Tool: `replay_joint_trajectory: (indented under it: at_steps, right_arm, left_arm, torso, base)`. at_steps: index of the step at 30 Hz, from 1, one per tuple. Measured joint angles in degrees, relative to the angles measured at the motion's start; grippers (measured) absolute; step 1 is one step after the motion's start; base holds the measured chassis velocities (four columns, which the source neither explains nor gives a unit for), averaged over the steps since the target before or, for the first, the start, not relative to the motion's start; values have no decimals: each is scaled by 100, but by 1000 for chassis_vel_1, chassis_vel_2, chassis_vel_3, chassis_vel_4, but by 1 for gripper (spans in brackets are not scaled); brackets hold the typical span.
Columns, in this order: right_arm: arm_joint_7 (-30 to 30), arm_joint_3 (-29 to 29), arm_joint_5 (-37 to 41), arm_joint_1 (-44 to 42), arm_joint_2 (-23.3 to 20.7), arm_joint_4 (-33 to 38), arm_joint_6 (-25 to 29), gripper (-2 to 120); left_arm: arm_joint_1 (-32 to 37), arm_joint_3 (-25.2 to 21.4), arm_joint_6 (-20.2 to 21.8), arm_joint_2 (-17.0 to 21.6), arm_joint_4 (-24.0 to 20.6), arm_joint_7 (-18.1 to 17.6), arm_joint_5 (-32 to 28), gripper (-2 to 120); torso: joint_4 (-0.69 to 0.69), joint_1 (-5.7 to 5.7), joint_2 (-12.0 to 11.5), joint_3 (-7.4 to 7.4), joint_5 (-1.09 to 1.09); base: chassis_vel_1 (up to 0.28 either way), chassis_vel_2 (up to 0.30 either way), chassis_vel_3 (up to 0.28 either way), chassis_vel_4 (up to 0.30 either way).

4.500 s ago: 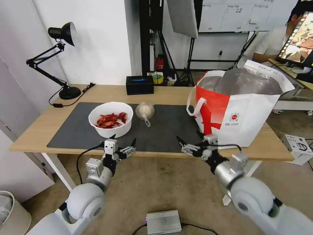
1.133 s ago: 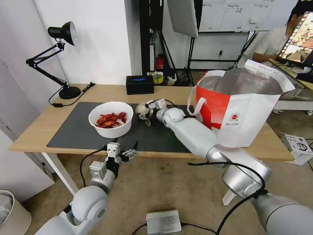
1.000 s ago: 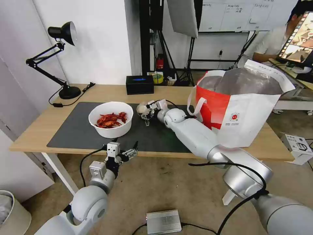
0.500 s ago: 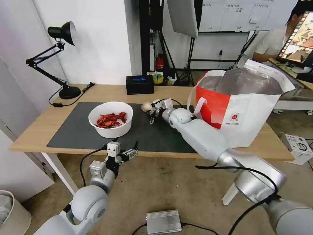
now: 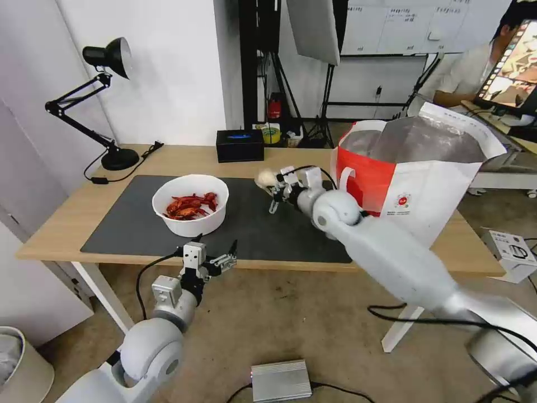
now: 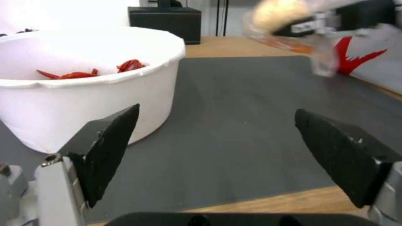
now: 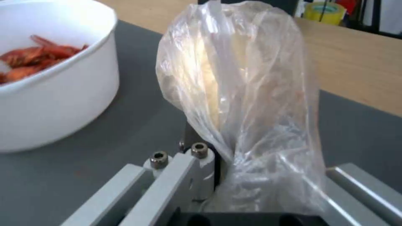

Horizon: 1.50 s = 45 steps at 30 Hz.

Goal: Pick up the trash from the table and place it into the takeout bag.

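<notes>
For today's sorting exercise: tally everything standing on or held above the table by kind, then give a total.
Trash pieces: 2 (white bowl of crayfish shells; knotted clear bag, held in the right end effector)
Takeout bags: 1
Tissue boxes: 1
Desk lamps: 1
Total: 5

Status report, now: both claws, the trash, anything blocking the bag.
Right claw shut on knotted clear bag, off the mat, between white bowl and takeout bag. Left claw open, at table's near edge. White bowl untouched. Nothing blocking.
</notes>
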Motion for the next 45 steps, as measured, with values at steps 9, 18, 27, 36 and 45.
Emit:
replay_joint_trajectory:
  at_steps: [9, 18, 27, 36, 45]
  right_arm:
    - [142, 928, 29, -1222, -857, 1508, -45, 5]
    - [36, 1885, -4, -2245, -1636, 2710, -38, 5]
    - [220, 1977, 73, -2290, -1939, 3397, -186, 5]
    - [447, 2190, -687, -2311, -1844, 3502, 549, 5]
    - [1113, 2858, -1191, -2182, -1947, 3404, 1281, 5]
  left_arm:
    - [-12, -18, -5, 41, 21, -4, -12, 100]
    - [26, -34, -8, 69, -15, -2, -8, 100]
    - [355, -267, -8, 40, -217, -10, 68, 100]
    - [916, -750, -12, -109, -516, -12, 205, 100]
    - [1057, -767, -16, -207, -588, -12, 324, 100]
  torso:
    - [0, 0, 0, 0, 0]
    - [-1, 0, 0, 0, -1]
    - [0, 0, 0, 0, -2]
    - [2, 0, 0, 0, -2]
    - [1, 1, 0, 0, -1]
  base:
    - [0, 0, 0, 0]
    - [0, 0, 0, 0]
    - [0, 0, 0, 0]
    - [0, 0, 0, 0]
    - [0, 0, 0, 0]
